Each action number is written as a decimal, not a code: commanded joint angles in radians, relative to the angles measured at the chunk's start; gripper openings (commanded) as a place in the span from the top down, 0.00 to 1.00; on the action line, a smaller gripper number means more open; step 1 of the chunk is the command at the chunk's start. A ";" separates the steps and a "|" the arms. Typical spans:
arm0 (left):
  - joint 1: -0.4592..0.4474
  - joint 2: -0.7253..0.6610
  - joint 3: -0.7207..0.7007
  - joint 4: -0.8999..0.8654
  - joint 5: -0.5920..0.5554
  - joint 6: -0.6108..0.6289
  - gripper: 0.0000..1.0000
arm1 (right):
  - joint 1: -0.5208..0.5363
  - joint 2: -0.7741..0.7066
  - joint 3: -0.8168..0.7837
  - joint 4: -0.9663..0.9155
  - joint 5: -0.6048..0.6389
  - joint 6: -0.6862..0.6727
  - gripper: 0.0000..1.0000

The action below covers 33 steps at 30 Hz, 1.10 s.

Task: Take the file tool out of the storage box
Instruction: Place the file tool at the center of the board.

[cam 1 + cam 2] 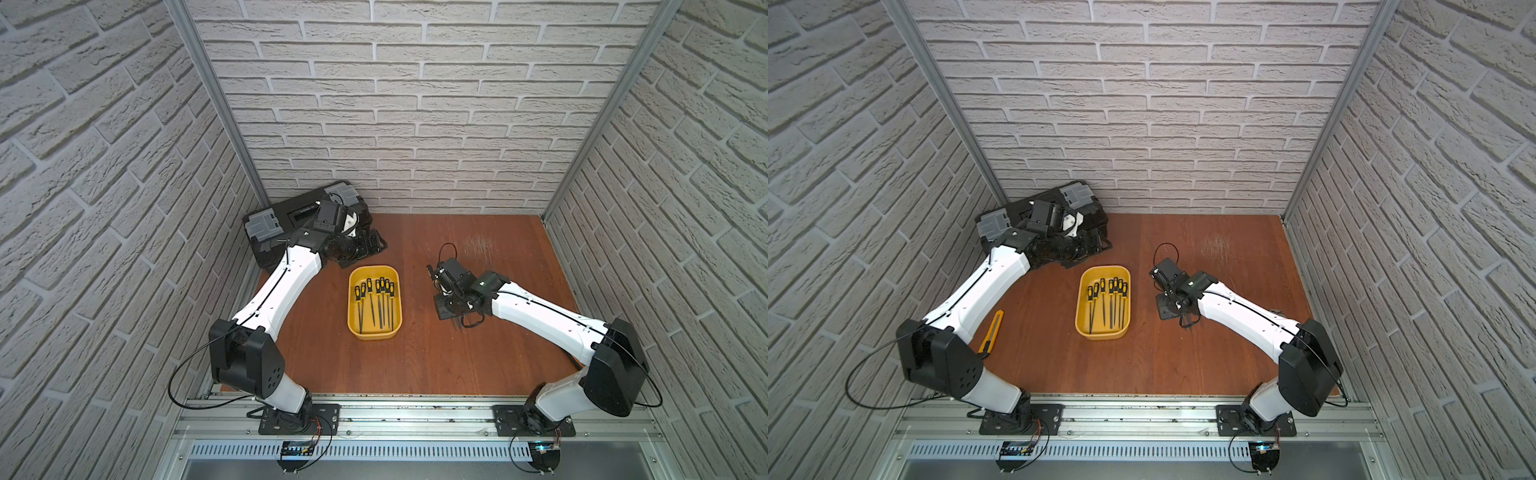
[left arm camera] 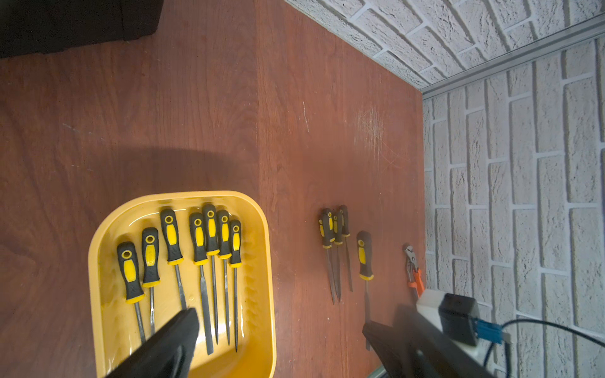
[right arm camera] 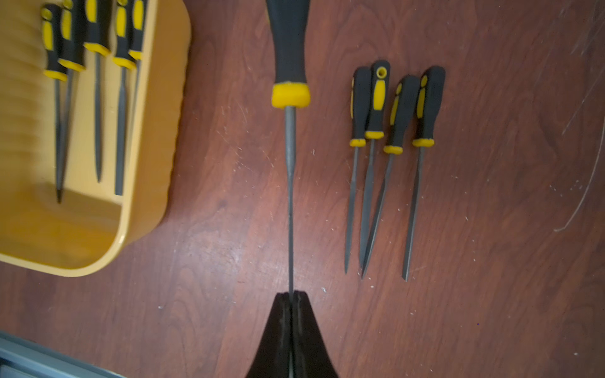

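Note:
The yellow storage box (image 1: pixel 375 336) (image 1: pixel 1102 336) (image 2: pixel 95 261) (image 3: pixel 147 163) sits mid-table with several black-and-yellow files (image 1: pixel 376 299) (image 2: pixel 199 239) lying side by side in it. My right gripper (image 3: pixel 290 294) (image 1: pixel 445 309) is to the right of the box, shut on the thin tip of one file tool (image 3: pixel 289 147) (image 2: pixel 365 255). That file is outside the box and raised over the table, its handle pointing away from the jaws. My left gripper (image 2: pixel 299 322) (image 1: pixel 365 247) hovers behind the box near the toolbox, open wide with nothing in it.
Several more files (image 3: pixel 393 131) (image 2: pixel 334 229) lie in a row on the table, right of the held one. A black toolbox (image 1: pixel 291 216) (image 1: pixel 1017 208) fills the back left corner. A yellow utility knife (image 1: pixel 992 332) lies by the left arm. Orange pliers (image 2: pixel 415 278) rest near the right wall.

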State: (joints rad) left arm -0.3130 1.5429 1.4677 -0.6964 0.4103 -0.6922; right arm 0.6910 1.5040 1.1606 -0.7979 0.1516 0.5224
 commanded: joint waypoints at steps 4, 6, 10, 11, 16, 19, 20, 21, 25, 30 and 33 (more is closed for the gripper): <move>0.006 -0.007 0.025 -0.007 0.013 0.025 0.01 | -0.010 0.043 -0.025 0.060 0.023 0.052 0.97; 0.006 -0.009 0.023 -0.010 0.012 0.026 0.01 | -0.015 0.062 -0.027 0.075 0.012 0.053 0.97; 0.006 -0.014 0.019 -0.014 0.011 0.026 0.02 | -0.028 0.098 -0.026 0.100 0.002 0.057 0.97; 0.006 -0.015 0.016 -0.015 0.009 0.025 0.02 | -0.031 0.105 -0.025 0.105 0.000 0.060 0.97; 0.006 -0.024 0.005 -0.014 0.008 0.023 0.01 | -0.038 0.151 -0.016 0.132 -0.011 0.081 0.97; 0.005 -0.026 0.002 -0.014 0.008 0.024 0.02 | -0.038 0.186 -0.009 0.146 -0.005 0.093 0.97; 0.006 -0.026 0.000 -0.013 0.008 0.023 0.01 | -0.038 0.198 -0.006 0.148 0.000 0.094 0.97; 0.006 -0.026 -0.001 -0.014 0.007 0.023 0.01 | -0.038 0.209 -0.003 0.149 0.003 0.097 0.97; 0.005 -0.027 -0.001 -0.015 0.006 0.022 0.02 | -0.039 0.249 0.012 0.154 0.016 0.103 0.97; 0.006 -0.029 -0.001 -0.020 0.005 0.023 0.01 | -0.046 0.287 0.019 0.169 0.015 0.116 0.97; 0.006 -0.029 0.002 -0.023 0.005 0.022 0.02 | -0.049 0.305 0.015 0.176 0.017 0.124 0.97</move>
State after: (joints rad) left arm -0.3130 1.5425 1.4689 -0.7113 0.4126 -0.6834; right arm 0.6487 1.7950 1.1564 -0.6537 0.1463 0.6235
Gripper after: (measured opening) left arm 0.985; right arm 0.063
